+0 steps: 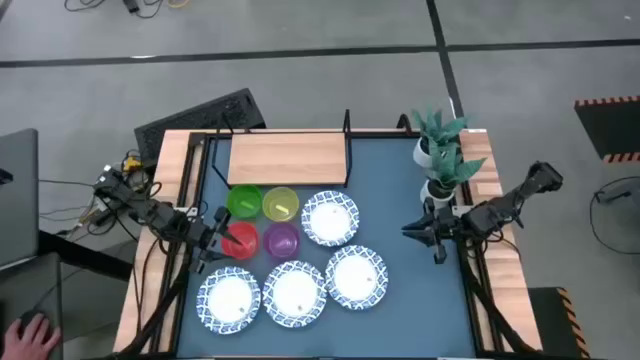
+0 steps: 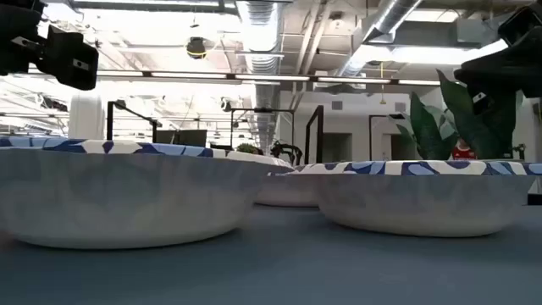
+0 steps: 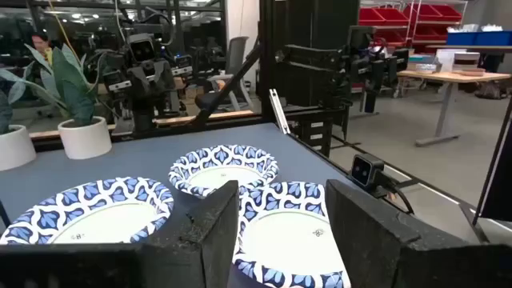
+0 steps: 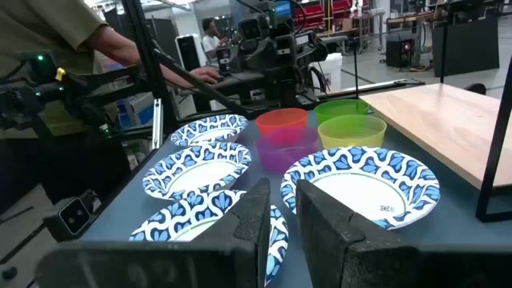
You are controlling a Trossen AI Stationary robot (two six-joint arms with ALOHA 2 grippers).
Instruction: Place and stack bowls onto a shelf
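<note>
Four small bowls sit together on the blue table: green (image 1: 243, 202), yellow-green (image 1: 280, 205), red (image 1: 240, 242) and purple (image 1: 281, 241). Four white bowls with blue rims rest near them (image 1: 330, 217), (image 1: 357, 275), (image 1: 295, 293), (image 1: 229, 300). The wooden shelf (image 1: 290, 158) stands at the far edge. My left gripper (image 1: 214, 237) is open and empty at the red bowl's left side; its wrist view (image 3: 280, 232) looks over the white bowls. My right gripper (image 1: 412, 230) hovers right of the bowls, fingers (image 4: 284, 216) a little apart, empty.
Two potted plants (image 1: 442, 155) stand at the far right of the table, close behind my right arm. A dark panel (image 1: 200, 115) lies beyond the shelf's left end. A person (image 4: 64, 32) stands at the table's left side, and a hand (image 1: 30, 335) shows at the near left.
</note>
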